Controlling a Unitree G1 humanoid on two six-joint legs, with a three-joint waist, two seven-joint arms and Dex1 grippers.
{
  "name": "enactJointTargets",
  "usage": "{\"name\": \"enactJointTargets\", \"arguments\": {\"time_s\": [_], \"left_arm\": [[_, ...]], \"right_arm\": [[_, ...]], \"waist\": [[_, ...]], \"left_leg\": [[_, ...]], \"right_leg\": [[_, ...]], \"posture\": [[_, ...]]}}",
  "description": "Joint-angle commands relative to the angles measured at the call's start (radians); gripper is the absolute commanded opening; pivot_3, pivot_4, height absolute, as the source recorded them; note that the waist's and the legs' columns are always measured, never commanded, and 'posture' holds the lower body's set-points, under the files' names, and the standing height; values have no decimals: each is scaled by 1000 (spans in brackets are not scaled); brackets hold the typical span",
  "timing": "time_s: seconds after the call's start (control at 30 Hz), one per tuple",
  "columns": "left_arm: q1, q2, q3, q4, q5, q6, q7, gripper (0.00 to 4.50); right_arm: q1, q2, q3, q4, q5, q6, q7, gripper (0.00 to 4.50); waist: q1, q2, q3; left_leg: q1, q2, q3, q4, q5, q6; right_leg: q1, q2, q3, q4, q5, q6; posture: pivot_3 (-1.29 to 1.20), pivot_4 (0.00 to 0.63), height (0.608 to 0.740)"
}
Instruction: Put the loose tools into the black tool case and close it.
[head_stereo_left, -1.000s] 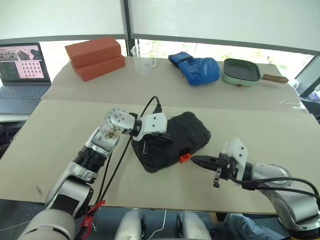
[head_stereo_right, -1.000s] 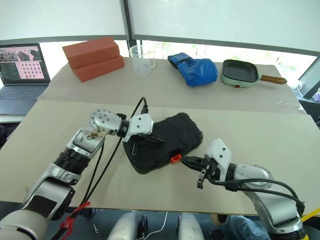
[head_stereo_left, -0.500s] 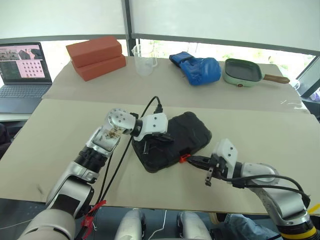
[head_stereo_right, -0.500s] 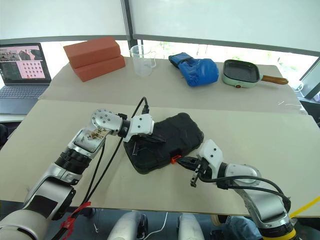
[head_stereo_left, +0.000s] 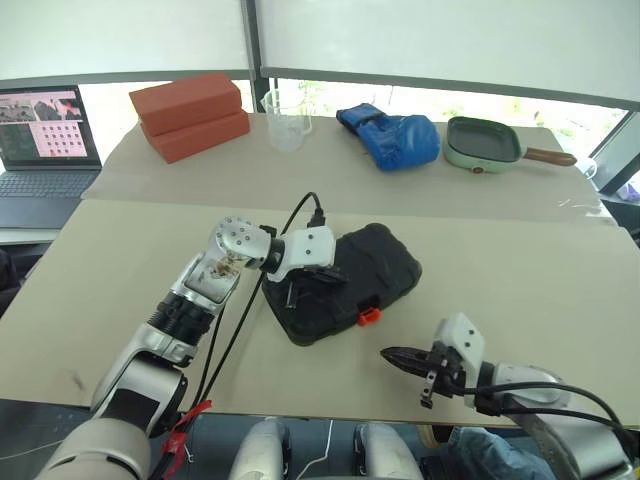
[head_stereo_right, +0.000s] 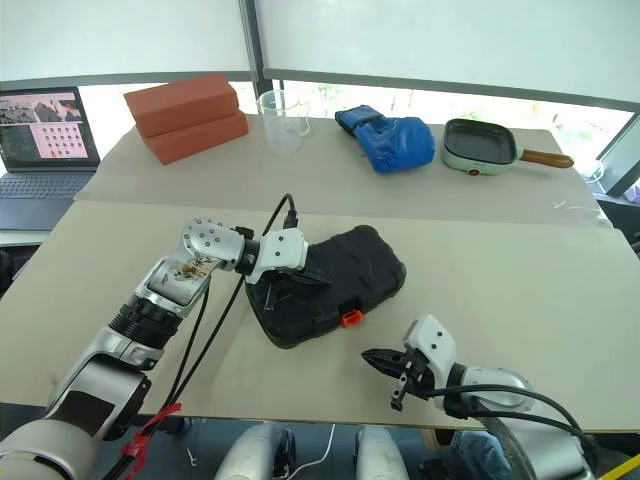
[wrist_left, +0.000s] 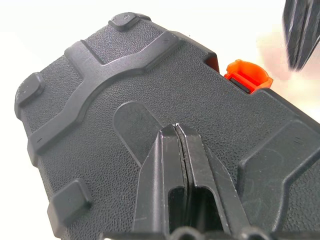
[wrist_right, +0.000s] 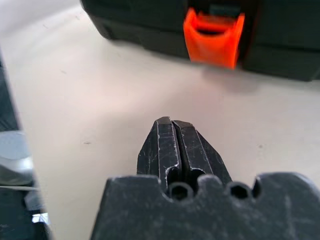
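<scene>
The right tool (head_stereo_left: 388, 353) has drawn back from the orange latch (head_stereo_left: 368, 316) toward the desk (head_stereo_left: 120, 260) edge, fingers clenched on nothing. The closed black tool case (head_stereo_left: 380, 262) lies ahead of it, under the left tool (wrist_left: 176, 131), also clenched empty, pressing the lid. Latching seems the step in hand; next, check it caught.

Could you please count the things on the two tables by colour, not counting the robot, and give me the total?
Black: 1, the closed tool case with its small orange latch
Red-brown: 2, the stacked bricks
Clear: 1, the measuring cup
Blue: 1, the glove
Green: 1, the frying pan
Dark grey: 1, the laptop
Total: 7
</scene>
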Motion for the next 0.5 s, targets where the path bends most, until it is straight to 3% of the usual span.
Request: {"name": "enactJointTargets", "arguments": {"time_s": [0.03, 0.5], "left_arm": [[-2, -1, -26, 23, 29, 2, -11, 49], [9, -19, -36, 21, 35, -4, -4, 49]], "right_arm": [[-58, 25, 39, 52, -54, -61, -7, 0], [-258, 93, 22, 19, -12, 25, -18, 0]], "waist": [[0, 0, 0], [-3, 0, 0]], "left_leg": [[0, 0, 0, 0, 0, 0], [0, 0, 0, 0, 0, 0]], "right_leg": [[0, 0, 0, 0, 0, 0], [0, 0, 0, 1, 0, 0]], "posture": [[0, 150, 738], [0, 150, 738]]}}
